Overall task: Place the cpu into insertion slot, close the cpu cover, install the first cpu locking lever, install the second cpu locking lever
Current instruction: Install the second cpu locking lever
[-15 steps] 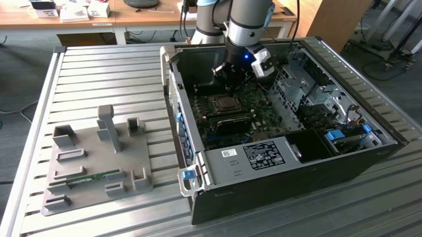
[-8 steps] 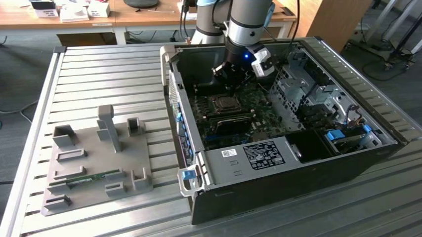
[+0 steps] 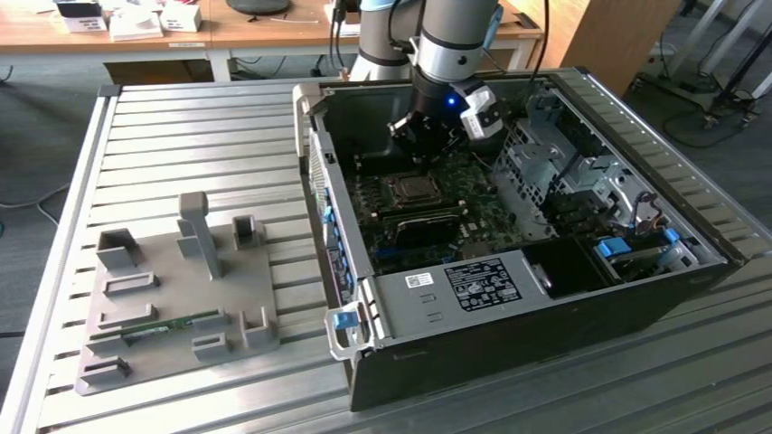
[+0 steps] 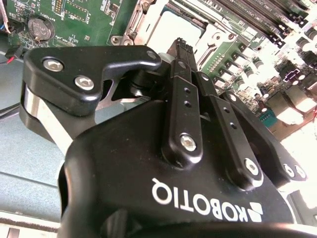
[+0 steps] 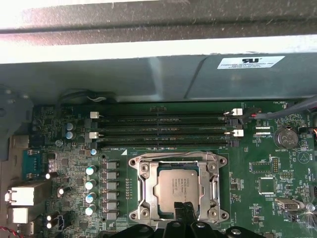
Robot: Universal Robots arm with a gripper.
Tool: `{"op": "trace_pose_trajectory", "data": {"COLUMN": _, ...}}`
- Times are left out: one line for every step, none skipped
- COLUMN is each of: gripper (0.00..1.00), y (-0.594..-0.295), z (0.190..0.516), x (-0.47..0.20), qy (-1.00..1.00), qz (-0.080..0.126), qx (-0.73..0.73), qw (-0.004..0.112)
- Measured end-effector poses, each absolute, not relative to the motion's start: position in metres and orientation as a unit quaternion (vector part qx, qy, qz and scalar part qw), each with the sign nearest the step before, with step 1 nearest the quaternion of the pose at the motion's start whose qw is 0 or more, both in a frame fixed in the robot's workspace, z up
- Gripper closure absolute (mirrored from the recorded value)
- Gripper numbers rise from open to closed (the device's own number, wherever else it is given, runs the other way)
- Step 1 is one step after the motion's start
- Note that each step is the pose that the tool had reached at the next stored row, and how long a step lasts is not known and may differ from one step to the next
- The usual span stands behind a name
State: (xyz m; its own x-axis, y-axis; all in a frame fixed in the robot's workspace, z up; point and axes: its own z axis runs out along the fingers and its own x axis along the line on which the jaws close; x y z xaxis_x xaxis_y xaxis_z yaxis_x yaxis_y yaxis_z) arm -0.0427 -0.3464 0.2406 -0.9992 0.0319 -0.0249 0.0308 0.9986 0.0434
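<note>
I see even room light on the bench [image 3: 181,136]; second wrist view blown out over the green board [image 4: 292,74]; first wrist view glares along the case wall [image 5: 148,47].

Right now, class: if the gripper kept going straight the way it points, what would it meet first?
Probably the cpu cover over the cpu; the gripper points down at its edge, though depth is unclear.

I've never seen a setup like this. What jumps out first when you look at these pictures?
An open computer case lies on a slatted metal table, and the robot arm reaches down into it from above. Its black gripper hangs over the green motherboard. Below it, the silver-topped cpu sits in the insertion slot with the metal cpu cover framing it.
</note>
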Motion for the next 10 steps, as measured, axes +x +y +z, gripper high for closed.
{"op": "trace_pose_trajectory", "data": {"gripper": 0.89, "y": -0.3463, "z": 0.2406, "x": -0.0427, "qy": 1.0, "qz": 0.021, "qx": 0.016, "qw": 0.013}}
{"op": "trace_pose_trajectory", "data": {"gripper": 0.89, "y": -0.3463, "z": 0.2406, "x": -0.0426, "qy": 1.0, "qz": 0.021, "qx": 0.016, "qw": 0.013}}
{"op": "trace_pose_trajectory", "data": {"gripper": 0.89, "y": -0.3463, "z": 0.2407, "x": -0.0426, "qy": 1.0, "qz": 0.022, "qx": 0.016, "qw": 0.013}}
{"op": "trace_pose_trajectory", "data": {"gripper": 0.89, "y": -0.3464, "z": 0.2408, "x": -0.0427, "qy": 1.0, "qz": 0.021, "qx": 0.016, "qw": 0.013}}
{"op": "trace_pose_trajectory", "data": {"gripper": 0.89, "y": -0.3464, "z": 0.2411, "x": -0.0426, "qy": 1.0, "qz": 0.021, "qx": 0.016, "qw": 0.013}}
{"op": "trace_pose_trajectory", "data": {"gripper": 0.89, "y": -0.3464, "z": 0.2412, "x": -0.0426, "qy": 1.0, "qz": 0.021, "qx": 0.016, "qw": 0.013}}
{"op": "trace_pose_trajectory", "data": {"gripper": 0.89, "y": -0.3463, "z": 0.2411, "x": -0.0426, "qy": 1.0, "qz": 0.022, "qx": 0.016, "qw": 0.013}}
{"op": "trace_pose_trajectory", "data": {"gripper": 0.89, "y": -0.3463, "z": 0.2412, "x": -0.0426, "qy": 1.0, "qz": 0.022, "qx": 0.016, "qw": 0.013}}
{"op": "trace_pose_trajectory", "data": {"gripper": 0.89, "y": -0.3463, "z": 0.2412, "x": -0.0426, "qy": 1.0, "qz": 0.021, "qx": 0.016, "qw": 0.013}}
{"op": "trace_pose_trajectory", "data": {"gripper": 0.89, "y": -0.3463, "z": 0.2412, "x": -0.0426, "qy": 1.0, "qz": 0.022, "qx": 0.016, "qw": 0.013}}
